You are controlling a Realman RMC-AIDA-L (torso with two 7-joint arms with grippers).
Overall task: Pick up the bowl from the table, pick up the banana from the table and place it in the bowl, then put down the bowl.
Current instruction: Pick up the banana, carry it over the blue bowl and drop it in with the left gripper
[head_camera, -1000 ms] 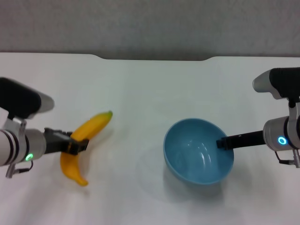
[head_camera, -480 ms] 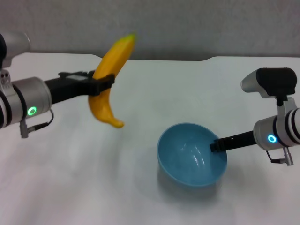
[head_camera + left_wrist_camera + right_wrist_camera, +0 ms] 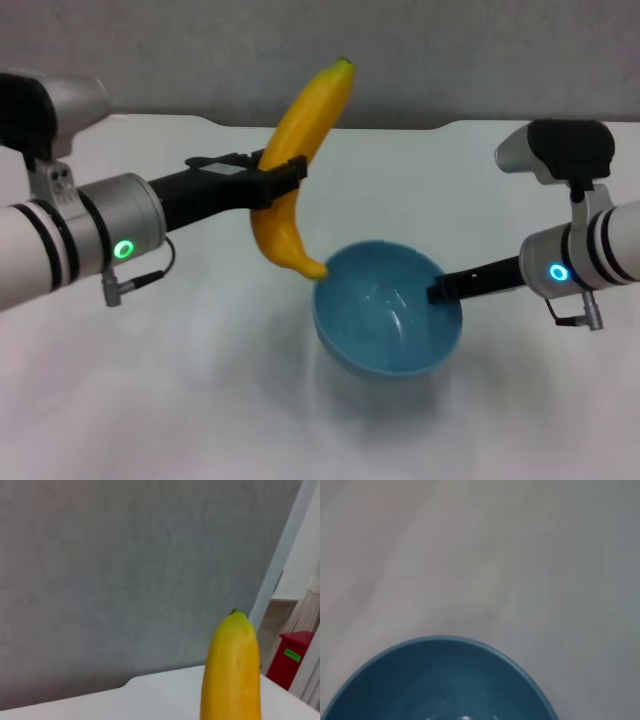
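On the left of the head view, the left hand (image 3: pixel 283 178) reaches in from the side, raised above the white counter (image 3: pixel 180 380), its dark fingers clamped on the middle of the banana (image 3: pixel 297 165). That banana stands nearly upright and a little tilted, one tip high against the grey wall (image 3: pixel 450 60) behind and the lower tip hanging right at the left rim of the bowl (image 3: pixel 387 320), at or just above the edge; whether it touches cannot be told. The left wrist view shows only the banana's upper end (image 3: pixel 232 670) against the wall, with a red box (image 3: pixel 291 656) far off to one side.

Right of centre, the light-blue bowl sits tilted, its glossy inside turned toward the camera, with a soft shadow on the counter beneath it. Its right rim is pinched by the right hand (image 3: pixel 438 290), whose thin dark fingers close on the edge. From the right wrist view, the bowl's rim (image 3: pixel 440 642) curves over the pale counter (image 3: pixel 520 555).
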